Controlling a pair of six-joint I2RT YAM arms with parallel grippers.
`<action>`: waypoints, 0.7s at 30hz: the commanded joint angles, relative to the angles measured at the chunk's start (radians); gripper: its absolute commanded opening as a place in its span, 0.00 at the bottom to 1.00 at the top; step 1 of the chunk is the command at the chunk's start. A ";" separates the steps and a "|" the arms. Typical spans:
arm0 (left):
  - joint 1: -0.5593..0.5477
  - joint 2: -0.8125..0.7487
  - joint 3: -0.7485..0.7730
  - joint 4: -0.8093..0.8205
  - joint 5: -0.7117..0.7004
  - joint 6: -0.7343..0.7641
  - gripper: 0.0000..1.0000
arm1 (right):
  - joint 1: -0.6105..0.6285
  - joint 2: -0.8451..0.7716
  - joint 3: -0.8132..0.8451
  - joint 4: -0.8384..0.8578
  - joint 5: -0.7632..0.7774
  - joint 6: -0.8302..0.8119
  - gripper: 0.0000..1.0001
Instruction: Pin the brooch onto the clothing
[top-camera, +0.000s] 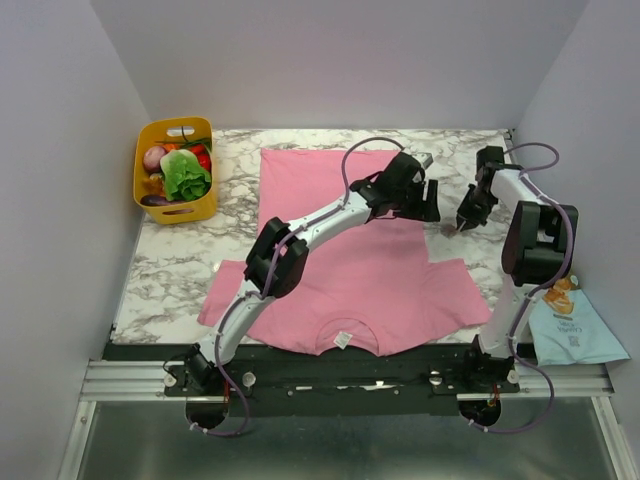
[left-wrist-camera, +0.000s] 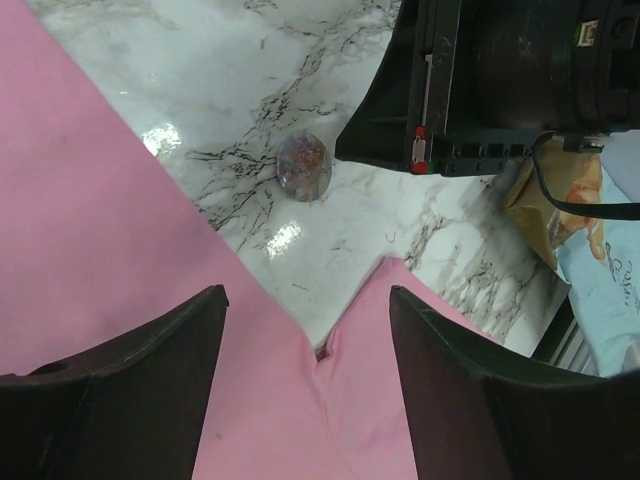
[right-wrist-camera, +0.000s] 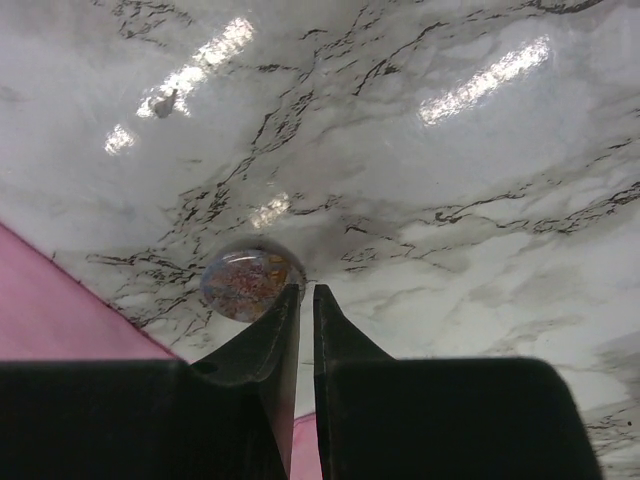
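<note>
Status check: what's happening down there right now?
Left claw open over the shirt. Right claw almost shut, tips at the brooch edge, on the table. Nothing blocking.

Left arm (top-camera: 322, 220), right arm (top-camera: 512, 188): white shells, black joints.
Behind left claw (top-camera: 428, 200) and right claw (top-camera: 461, 226), boxy black housings; purple-grey cable (top-camera: 350, 160) loops off each. Bulky black elbow block (top-camera: 278, 258) further back on both. Fingers (left-wrist-camera: 130, 390) matte black, wedge-tapered. Small red tab (left-wrist-camera: 419, 135) on the right claw's housing.

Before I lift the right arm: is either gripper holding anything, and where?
Nothing held. The brooch lies on the marble beside the nearly closed tips of the right gripper; the left gripper is open.
</note>
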 joint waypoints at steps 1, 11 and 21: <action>-0.009 0.053 0.060 -0.015 0.050 -0.040 0.71 | -0.008 0.037 0.055 0.000 0.030 0.010 0.18; -0.009 0.133 0.118 0.046 0.082 -0.131 0.58 | -0.008 0.108 0.077 -0.016 -0.042 -0.019 0.18; -0.009 0.183 0.131 0.055 0.096 -0.151 0.60 | -0.006 0.111 0.066 -0.007 -0.114 -0.028 0.15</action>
